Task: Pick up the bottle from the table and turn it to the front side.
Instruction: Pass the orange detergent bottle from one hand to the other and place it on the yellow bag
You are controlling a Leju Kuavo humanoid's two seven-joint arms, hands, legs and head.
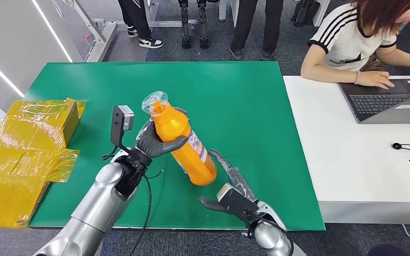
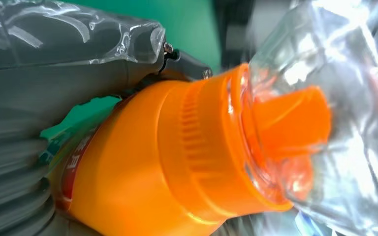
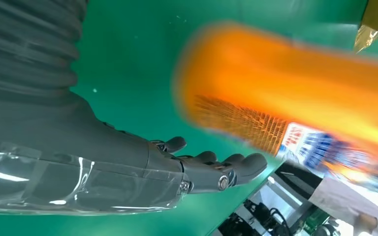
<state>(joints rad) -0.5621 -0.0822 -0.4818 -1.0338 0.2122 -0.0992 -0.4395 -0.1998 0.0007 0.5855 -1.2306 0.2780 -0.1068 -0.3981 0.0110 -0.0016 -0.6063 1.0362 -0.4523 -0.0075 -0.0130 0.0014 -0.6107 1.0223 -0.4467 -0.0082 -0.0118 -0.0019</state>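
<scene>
One orange bottle [image 1: 184, 144] is held above the green table [image 1: 245, 101], tilted, with its capped neck pointing up and away from the robot and its base slanting down toward the robot's right. A clear plastic cap [image 1: 154, 101] covers the orange spout [image 2: 285, 123], seen close in the left wrist view, where the spout shows through the clear plastic above the bare ribbed collar. A printed label [image 1: 196, 145] runs along the bottle's side. The left hand [image 1: 157, 143] grips the bottle around its upper body just below the neck, dark fingers wrapped across the front. The right hand [image 1: 235, 201] hangs just below and beside the bottle's base, fingers apart and holding nothing; in the right wrist view its fingers [image 3: 226, 164] stretch out flat with the blurred bottle base near them but apart. Yellow crinkled wrapping [image 1: 24, 154] lies at the table's left edge. To the right stands a white table [image 1: 352, 165], where a person [image 1: 352, 37] sits with a hand on a laptop [image 1: 389, 101]. Standing people's legs [image 1: 245, 26] show beyond the green table.
</scene>
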